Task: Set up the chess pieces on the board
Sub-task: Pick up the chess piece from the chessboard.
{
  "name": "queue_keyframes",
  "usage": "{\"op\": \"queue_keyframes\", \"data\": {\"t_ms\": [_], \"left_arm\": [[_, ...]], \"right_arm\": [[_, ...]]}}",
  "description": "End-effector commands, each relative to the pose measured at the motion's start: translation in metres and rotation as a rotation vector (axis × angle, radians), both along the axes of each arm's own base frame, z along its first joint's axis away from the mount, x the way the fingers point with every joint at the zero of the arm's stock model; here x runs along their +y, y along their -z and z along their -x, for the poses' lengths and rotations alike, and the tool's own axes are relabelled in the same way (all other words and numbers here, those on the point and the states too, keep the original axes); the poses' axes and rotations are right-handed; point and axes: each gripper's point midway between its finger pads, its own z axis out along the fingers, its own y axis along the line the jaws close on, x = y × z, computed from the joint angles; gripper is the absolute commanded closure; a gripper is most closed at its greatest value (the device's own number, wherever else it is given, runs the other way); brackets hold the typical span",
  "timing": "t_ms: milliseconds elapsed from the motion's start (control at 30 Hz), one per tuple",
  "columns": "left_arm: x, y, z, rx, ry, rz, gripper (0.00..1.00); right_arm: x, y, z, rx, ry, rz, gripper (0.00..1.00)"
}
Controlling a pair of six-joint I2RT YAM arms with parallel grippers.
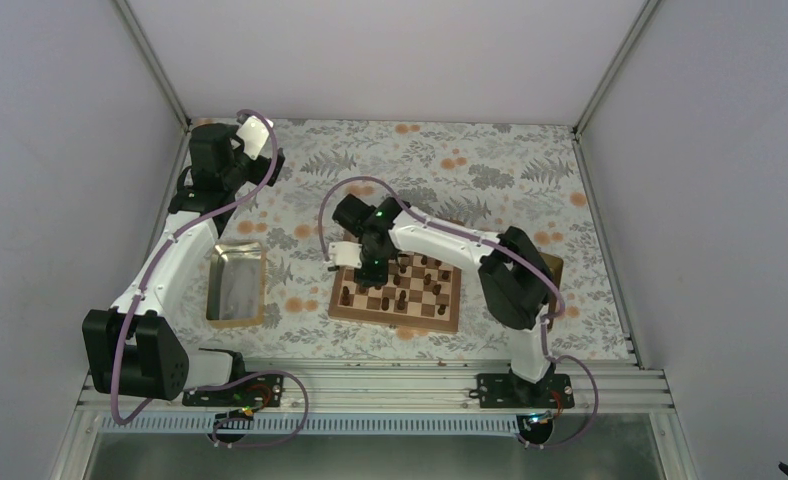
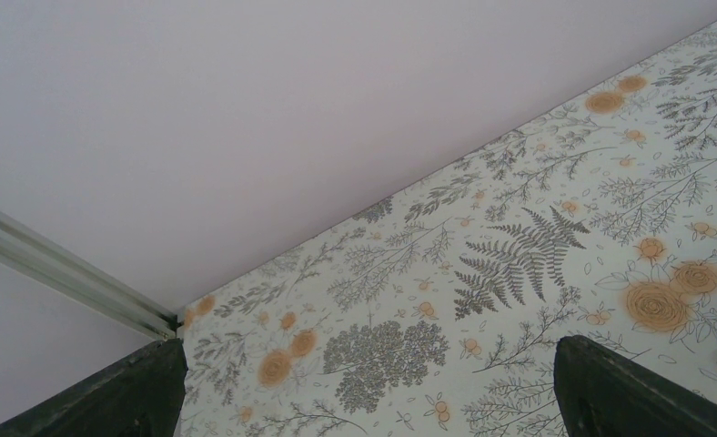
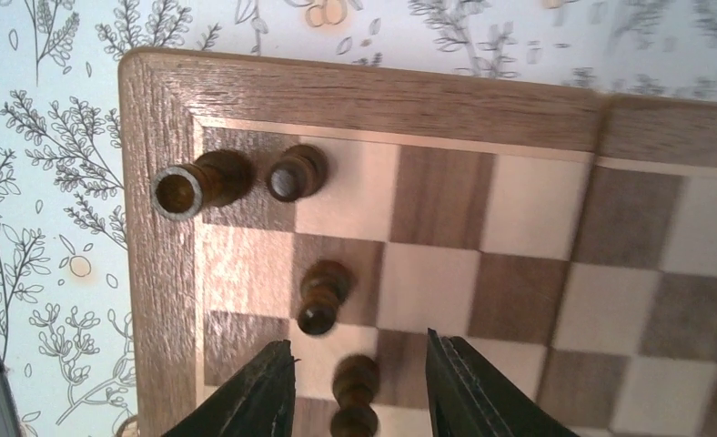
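The chessboard [image 1: 448, 314] lies in the middle of the table with several dark brown pieces [image 1: 401, 297] standing on it. My right gripper [image 1: 369, 268] hovers over the board's left side, toward the near left corner. In the right wrist view the board [image 3: 355, 96] fills the frame, and the right gripper [image 3: 361, 360] is open and empty. A dark pawn [image 3: 354, 393] stands between its fingers, apart from both. Another pawn [image 3: 322, 293], a rook [image 3: 197, 182] and a further dark piece [image 3: 296, 172] stand near the corner. My left gripper [image 1: 255, 135] is at the far left corner of the table, open over bare cloth [image 2: 373, 364].
A rectangular metal tray [image 1: 236, 284] lies left of the board. A brown object [image 1: 554, 268] shows behind the right arm, right of the board. The floral cloth [image 1: 450, 165] covers the table. Walls close in the far side and both sides.
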Motion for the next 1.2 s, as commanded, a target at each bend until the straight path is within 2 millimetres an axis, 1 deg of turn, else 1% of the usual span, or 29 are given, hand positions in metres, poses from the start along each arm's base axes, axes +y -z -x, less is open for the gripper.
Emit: {"op": "queue_keyframes", "data": {"t_ms": [0,100,200,300,600,867,967,1033,1167], "left_arm": [[0.0,-0.009,-0.001,-0.031,0.009,0.0,0.0],[0.0,-0.009,-0.001,-0.03,0.011,0.001,0.0],[0.0,-0.009,-0.001,-0.031,0.011,0.001,0.0],[0.0,-0.01,0.0,-0.033,0.011,0.001,0.0],[0.0,-0.007,-0.002,-0.026,0.012,0.0,0.0],[0.0,-0.007,-0.001,-0.026,0.012,-0.001,0.0],[0.0,-0.006,-0.001,-0.024,0.011,-0.003,0.0],[-0.001,-0.006,-0.001,-0.026,0.012,-0.002,0.0],[0.0,-0.005,-0.001,-0.023,0.011,-0.003,0.0]], "right_arm": [[-0.013,-0.033,-0.018,-0.069,0.063,-0.042,0.6],[-0.021,-0.034,-0.022,-0.07,0.082,-0.038,0.6],[-0.025,-0.029,-0.019,-0.049,0.084,-0.025,0.6],[-0.025,-0.021,-0.014,-0.013,0.077,-0.013,0.6],[-0.03,-0.009,-0.004,0.038,0.064,0.011,0.58],[-0.03,0.005,-0.002,0.063,0.059,0.027,0.59],[-0.027,0.006,-0.004,0.058,0.057,0.021,0.59],[-0.027,0.008,-0.004,0.06,0.057,0.025,0.62],[-0.028,0.009,-0.004,0.061,0.059,0.029,0.74]]}}
